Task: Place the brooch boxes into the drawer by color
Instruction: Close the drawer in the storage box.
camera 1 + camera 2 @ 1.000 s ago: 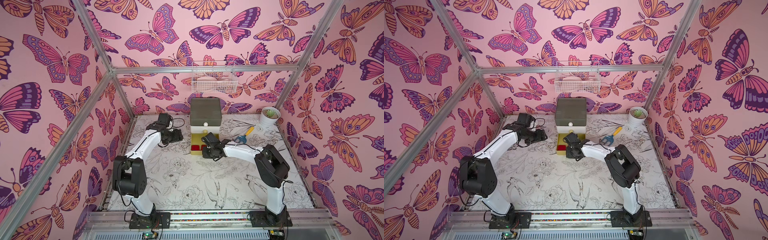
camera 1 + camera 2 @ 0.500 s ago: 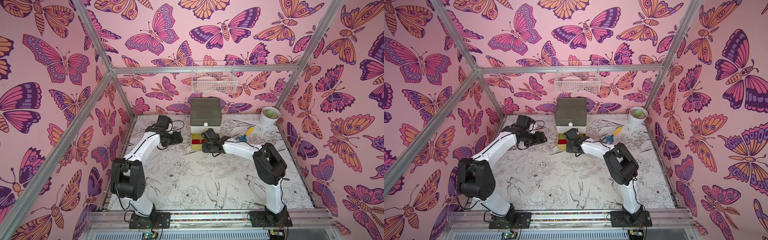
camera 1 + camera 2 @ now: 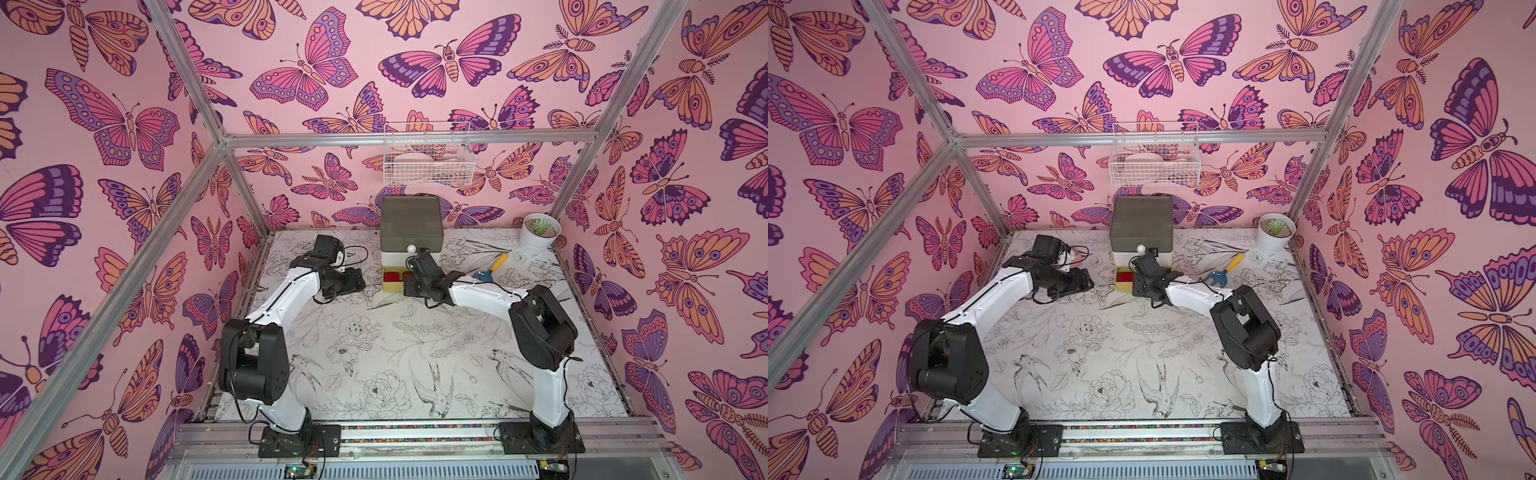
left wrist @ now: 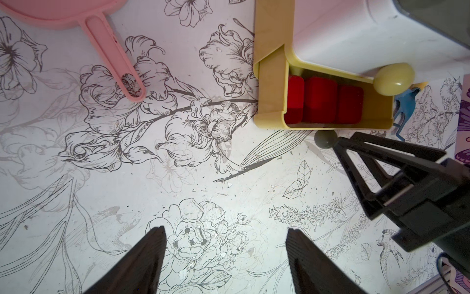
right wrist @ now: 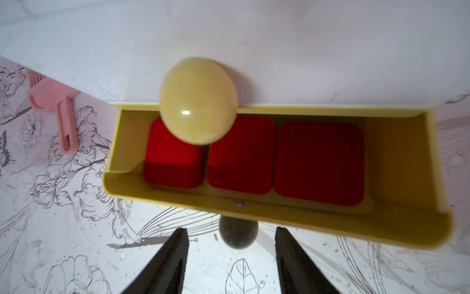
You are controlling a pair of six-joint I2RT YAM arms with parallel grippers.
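Note:
The drawer (image 3: 410,222) (image 3: 1141,220) stands at the back middle, its mustard-yellow bottom tier (image 5: 254,206) pulled partly out. Three red brooch boxes (image 5: 240,155) (image 4: 320,100) lie side by side in it, two showing in the top left view and one in the top right. My right gripper (image 5: 231,230) (image 3: 406,286) is open in front of that tier, its fingers standing either side of the grey knob (image 5: 237,234) without touching it. To the left of the drawer, my left gripper (image 4: 225,230) (image 3: 357,280) hangs open over bare table.
A pink scoop (image 4: 112,51) lies on the table left of the drawer. A blue and yellow tool (image 3: 492,268) lies right of it, with a white plant pot (image 3: 539,232) in the back right corner. A white wire basket (image 3: 428,160) hangs on the back wall.
My right gripper moved toward the chest with the bottom tier, which slid further in, then opened and let go of the grey knob. The left arm barely moved.

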